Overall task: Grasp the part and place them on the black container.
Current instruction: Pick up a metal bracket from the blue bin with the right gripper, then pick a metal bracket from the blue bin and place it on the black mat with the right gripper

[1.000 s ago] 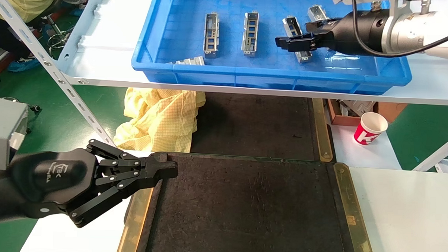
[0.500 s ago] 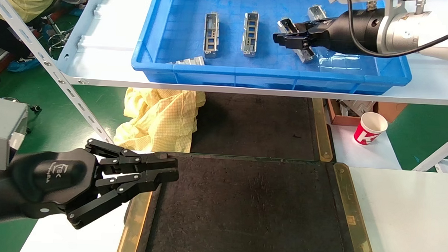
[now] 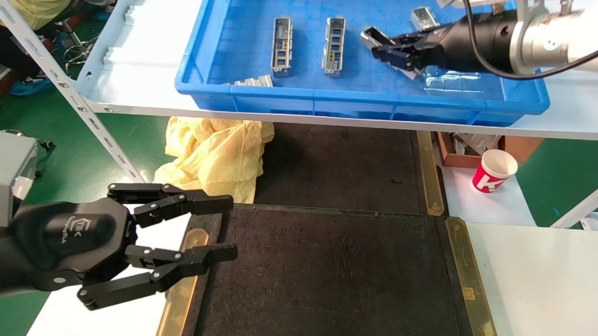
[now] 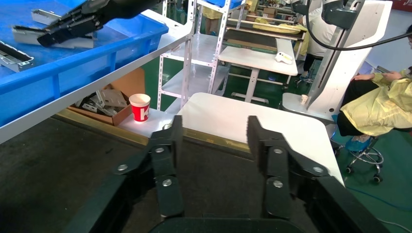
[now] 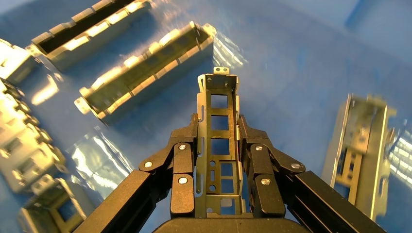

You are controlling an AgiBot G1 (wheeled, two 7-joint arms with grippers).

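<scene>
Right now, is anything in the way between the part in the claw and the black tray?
Yes, the blue bin's front wall and the shelf edge. The right gripper holds the part over the blue bin; the tray lies bare below, left gripper at its edge.

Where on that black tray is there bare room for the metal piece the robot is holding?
Nearly everywhere: the black container shows bare dark surface between its brass side strips. Only its far-left corner is crowded, where the open left gripper hovers. The right gripper holds the part over the blue bin, where other parts lie.
</scene>
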